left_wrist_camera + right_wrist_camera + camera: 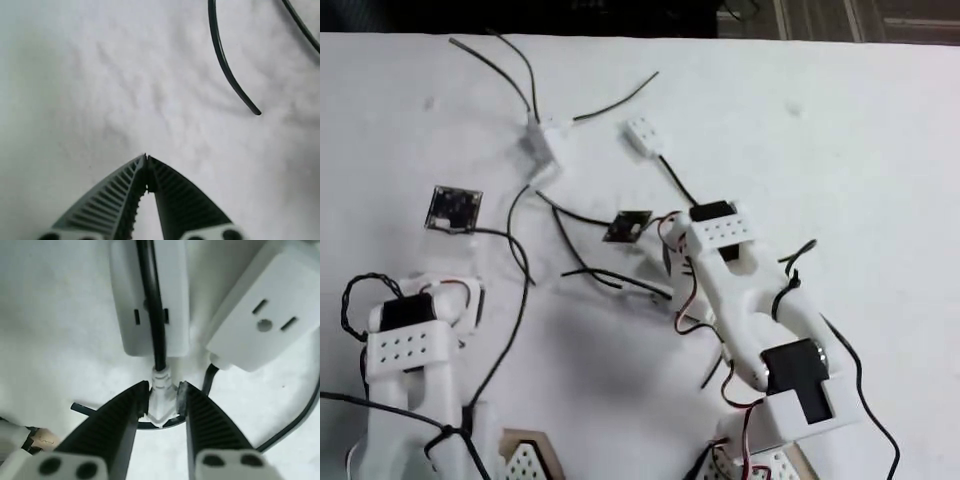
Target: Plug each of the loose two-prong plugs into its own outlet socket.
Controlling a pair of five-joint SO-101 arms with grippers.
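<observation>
1. The right gripper (pixel 163 390) has its fingers (pixel 125 410) drawn narrow and pinching a small white plug (pixel 161 401) by its two sides; the plug's long axis lies in line with the fingers; its prongs are hidden, so I cannot tell which way they face.
2. A black cord (pixel 151 300) leaves the plug on the side away from the gripper and runs straight over the face of a white outlet block (pixel 175 295), passing between that block's two slots; the block lies directly ahead of the fingertips, just beyond the plug.
3. A second outlet (pixel 272 310) sits just beside the first, turned at an angle, its socket face bare.
4. The left gripper (pixel 146 167) has its fingers closed tip to tip on nothing, above bare table (pixel 75 75); a loose wire end (pixel 235 85) lies near it.
5. Judgement: the right arm is the nearer one; the coming move turns on lining the plug up with one outlet's slots, and the cord draped over the slotted face may get in the way.
</observation>
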